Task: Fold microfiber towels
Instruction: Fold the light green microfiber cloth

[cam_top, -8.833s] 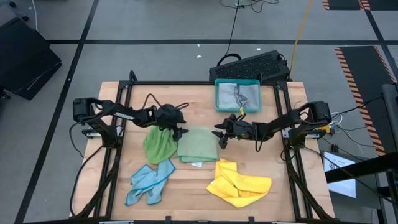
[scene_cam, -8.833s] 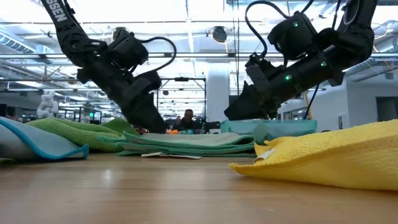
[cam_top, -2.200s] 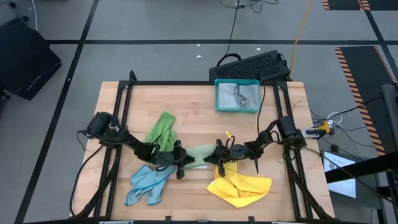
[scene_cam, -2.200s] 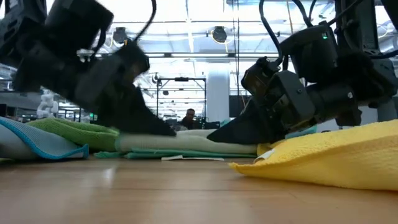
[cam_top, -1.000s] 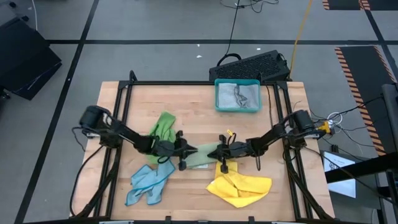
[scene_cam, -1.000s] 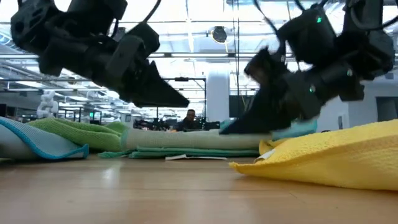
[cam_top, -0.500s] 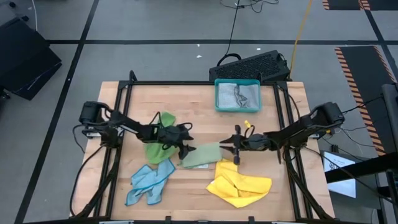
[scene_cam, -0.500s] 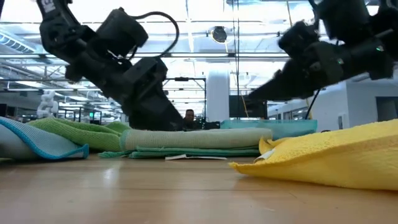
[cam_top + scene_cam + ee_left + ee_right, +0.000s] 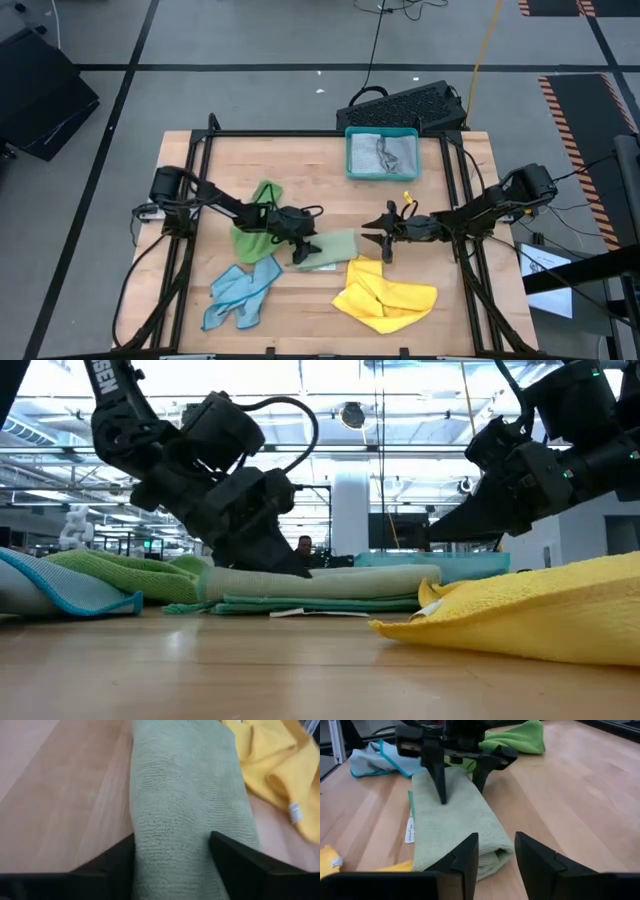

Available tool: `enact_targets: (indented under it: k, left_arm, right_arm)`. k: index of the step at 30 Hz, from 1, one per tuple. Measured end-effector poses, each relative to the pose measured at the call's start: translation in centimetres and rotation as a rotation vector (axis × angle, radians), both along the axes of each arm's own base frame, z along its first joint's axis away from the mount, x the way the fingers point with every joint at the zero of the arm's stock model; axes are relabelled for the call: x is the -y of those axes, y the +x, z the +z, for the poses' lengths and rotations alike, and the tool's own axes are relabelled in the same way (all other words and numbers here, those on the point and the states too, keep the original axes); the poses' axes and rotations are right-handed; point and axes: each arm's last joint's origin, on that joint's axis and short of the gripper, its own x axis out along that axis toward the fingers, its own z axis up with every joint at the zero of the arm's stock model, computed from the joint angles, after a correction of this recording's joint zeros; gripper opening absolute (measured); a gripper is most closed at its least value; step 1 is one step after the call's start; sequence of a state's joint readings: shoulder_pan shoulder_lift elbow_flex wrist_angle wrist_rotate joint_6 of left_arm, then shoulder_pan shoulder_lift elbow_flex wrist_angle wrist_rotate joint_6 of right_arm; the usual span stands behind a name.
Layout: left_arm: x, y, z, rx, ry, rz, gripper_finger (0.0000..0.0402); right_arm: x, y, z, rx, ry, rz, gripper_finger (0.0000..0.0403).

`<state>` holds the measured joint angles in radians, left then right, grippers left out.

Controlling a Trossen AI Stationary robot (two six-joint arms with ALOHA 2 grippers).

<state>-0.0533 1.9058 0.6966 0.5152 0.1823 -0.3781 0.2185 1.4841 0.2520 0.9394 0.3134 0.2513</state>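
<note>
Left end effector (image 9: 303,250), fingers spread, straddles the folded pale green towel (image 9: 330,248) at frame centre; right end effector (image 9: 380,238), partly open, hovers just beside it.

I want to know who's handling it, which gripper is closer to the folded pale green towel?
Left. The left gripper stands open over the pale green towel's end; the right gripper is open, just off its other end.

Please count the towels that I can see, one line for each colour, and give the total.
Bright green towel: 1
Pale green towel, folded: 1
Light blue towel: 1
Yellow towel: 1
Grey towel, in the tray: 1
Total: 5
</note>
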Motion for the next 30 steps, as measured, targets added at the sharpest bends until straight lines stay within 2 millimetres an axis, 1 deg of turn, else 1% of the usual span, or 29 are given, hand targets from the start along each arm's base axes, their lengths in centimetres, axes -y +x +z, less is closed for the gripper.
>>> enact_targets:
  k: [2, 4, 7, 8, 11, 14, 16, 19, 22, 25, 27, 30]
  left_arm:
    - [0.3, 0.0, -0.1, 0.015, 0.061, -0.045, 0.0184]
    - [0.7, 0.1, -0.1, 0.035, 0.123, -0.093, 0.0124]
    - [1.2, 0.0, 0.5, 0.063, 0.169, -0.155, 0.0036]
    - [1.3, -0.1, 0.8, 0.068, 0.179, -0.164, 0.0025]
    - [1.2, -0.4, 1.9, 0.09, 0.254, -0.177, 0.0034]
    - [1.3, -0.6, 3.6, 0.136, 0.366, -0.183, 0.0043]
    - [1.4, -1.0, 4.8, 0.142, 0.441, -0.182, 0.0037]
    - [1.5, -1.6, 6.5, 0.158, 0.552, -0.174, 0.0025]
    - [1.7, -2.0, 8.0, 0.187, 0.652, -0.166, 0.0025]
    - [2.1, -2.4, 8.5, 0.176, 0.759, -0.175, 0.0025]
    - [2.4, -2.6, 8.6, 0.168, 0.839, -0.195, 0.0027]
    - [3.0, -2.7, 8.8, 0.177, 0.94, -0.225, 0.003]
  right_arm:
    - [-0.1, 0.0, 0.1, 0.009, 0.007, 0.002, 0.0122]
    - [-0.1, 0.0, 0.1, 0.014, 0.014, -0.008, 0.0122]
    - [0.3, 0.2, 0.0, 0.001, 0.066, -0.149, 0.0126]
    - [0.2, 0.6, 0.2, -0.005, 0.066, -0.161, 0.0131]
    - [-0.2, 2.6, 1.5, -0.026, 0.069, -0.143, 0.0158]
    - [-0.6, 4.8, 3.2, -0.086, 0.029, -0.139, 0.0196]
    - [-0.8, 6.2, 4.6, -0.106, 0.007, -0.134, 0.0223]
    - [-0.8, 7.7, 6.7, -0.068, 0.014, -0.145, 0.0257]
    - [-0.3, 8.7, 8.4, -0.019, -0.001, -0.148, 0.0282]
    - [0.0, 9.2, 9.5, 0.001, -0.04, -0.1, 0.0295]
    - [0.1, 9.4, 9.7, -0.002, -0.062, -0.048, 0.0298]
    - [0.6, 9.6, 9.7, -0.016, -0.042, 0.047, 0.0299]
